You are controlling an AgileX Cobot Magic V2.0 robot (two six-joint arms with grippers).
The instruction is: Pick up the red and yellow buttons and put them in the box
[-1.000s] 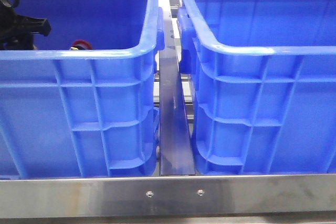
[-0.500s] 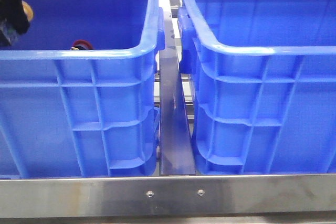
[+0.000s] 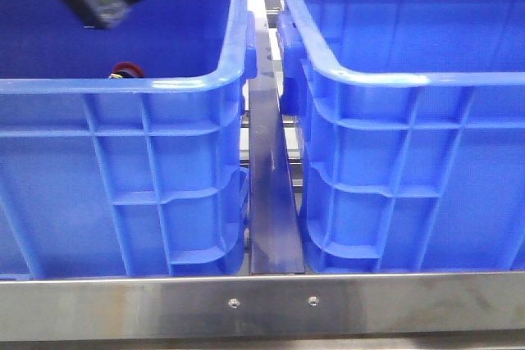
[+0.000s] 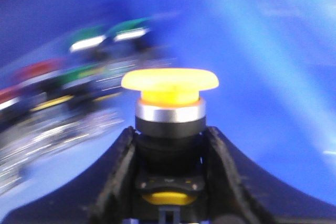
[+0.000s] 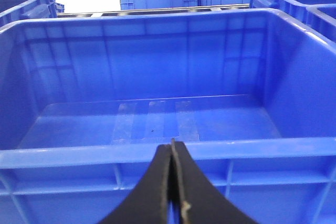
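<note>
Crates (image 3: 164, 178) w/ steel rail (image 3: 271, 194) btwn, on metal frame (image 3: 262, 305).

Left end effector (image 4: 169, 145) clamps something between its fingers; right end effector (image 5: 173, 153) is pressed closed.

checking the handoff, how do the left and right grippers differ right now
Load: the left gripper is shut on the yellow button; the right gripper holds nothing, its fingers pressed together.
Place: the left gripper is up over the left crate, which has parts in it; the right gripper faces the right crate, whose floor is bare.
Sharpness: the left wrist view is blurred, the right is sharp.
Both have black fingers.
</note>
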